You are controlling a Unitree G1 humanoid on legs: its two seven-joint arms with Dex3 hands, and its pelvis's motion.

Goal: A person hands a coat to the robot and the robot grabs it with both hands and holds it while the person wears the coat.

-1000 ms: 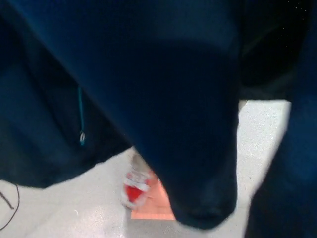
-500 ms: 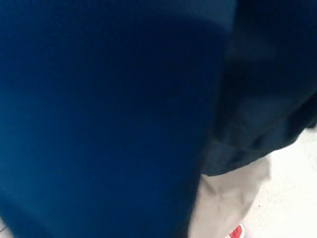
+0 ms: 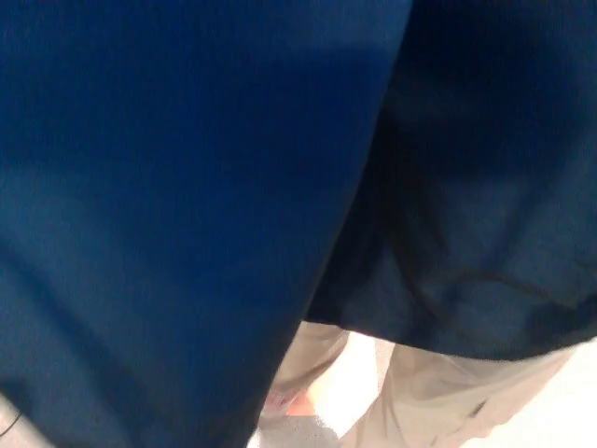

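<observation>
Navy coat (image 3: 168, 215) fills the view from 9 through 3 o'clock — probably hanging close to the lens because it is held up for dressing. Person's beige trousers (image 3: 438, 392) at 5 o'clock. Neither hand visible — grip unknowable.

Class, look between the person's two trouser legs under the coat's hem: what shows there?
In the head view, pale floor, a bit of something orange-pink and a grey patch show between the trouser legs, below the coat.

1 navy coat (image 3: 187, 205) filling the view, 2 beige trouser legs (image 3: 438, 392) below its hem, 0 robot hands visible.
</observation>
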